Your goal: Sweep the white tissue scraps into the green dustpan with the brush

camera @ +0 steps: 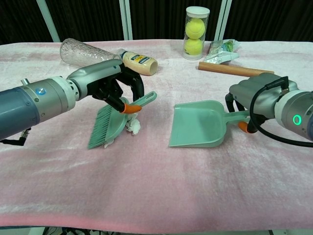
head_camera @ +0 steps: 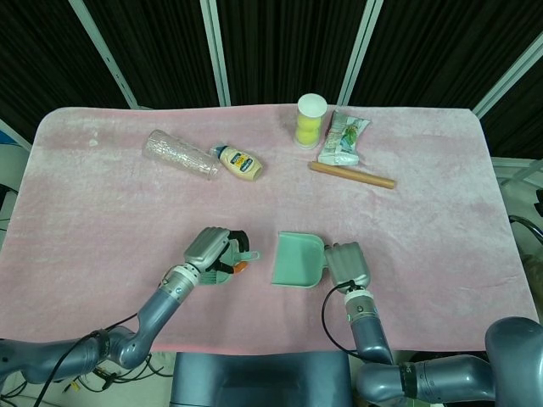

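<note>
My left hand (camera: 105, 83) (head_camera: 212, 250) grips the green brush (camera: 112, 122) by its handle, bristles down on the pink cloth. White tissue scraps (camera: 133, 125) peek out at the brush's right edge; the brush hides most of them, and the head view hides them under the hand. The green dustpan (camera: 199, 125) (head_camera: 297, 260) lies flat to the right, its open mouth facing the brush, a short gap between them. My right hand (camera: 259, 95) (head_camera: 346, 265) holds the dustpan's handle.
Along the far side lie a clear glass (camera: 85, 51) on its side, a mayonnaise bottle (camera: 139, 62), a tube of tennis balls (camera: 195, 32), a snack packet (camera: 224, 50) and a wooden rolling pin (camera: 234, 70). The pink cloth (camera: 156, 186) covers the table.
</note>
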Robot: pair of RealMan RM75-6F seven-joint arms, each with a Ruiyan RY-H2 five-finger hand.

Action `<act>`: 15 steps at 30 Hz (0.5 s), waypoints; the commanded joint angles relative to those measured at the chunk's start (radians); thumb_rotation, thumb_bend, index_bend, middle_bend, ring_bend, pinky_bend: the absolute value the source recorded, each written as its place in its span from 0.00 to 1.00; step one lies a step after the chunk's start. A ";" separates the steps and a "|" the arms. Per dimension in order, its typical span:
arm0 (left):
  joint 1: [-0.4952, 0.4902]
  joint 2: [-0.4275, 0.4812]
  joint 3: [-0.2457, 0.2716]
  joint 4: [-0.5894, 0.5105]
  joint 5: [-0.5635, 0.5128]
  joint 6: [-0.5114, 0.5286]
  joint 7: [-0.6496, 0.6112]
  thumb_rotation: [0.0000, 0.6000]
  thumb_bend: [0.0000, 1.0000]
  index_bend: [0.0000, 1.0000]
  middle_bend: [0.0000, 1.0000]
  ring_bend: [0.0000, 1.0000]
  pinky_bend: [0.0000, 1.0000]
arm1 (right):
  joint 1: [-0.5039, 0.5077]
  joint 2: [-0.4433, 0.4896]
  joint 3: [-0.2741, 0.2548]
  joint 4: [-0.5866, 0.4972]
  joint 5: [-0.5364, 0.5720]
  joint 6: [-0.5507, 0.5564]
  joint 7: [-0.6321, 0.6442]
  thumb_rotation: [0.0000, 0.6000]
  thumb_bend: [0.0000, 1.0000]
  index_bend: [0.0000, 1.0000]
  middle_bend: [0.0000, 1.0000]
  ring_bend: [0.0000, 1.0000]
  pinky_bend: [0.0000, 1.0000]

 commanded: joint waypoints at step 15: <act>-0.147 -0.211 -0.101 0.174 0.015 -0.030 -0.021 1.00 0.39 0.61 0.64 0.91 1.00 | 0.009 0.012 0.005 -0.009 0.009 0.003 0.005 1.00 0.51 0.62 0.57 0.70 0.81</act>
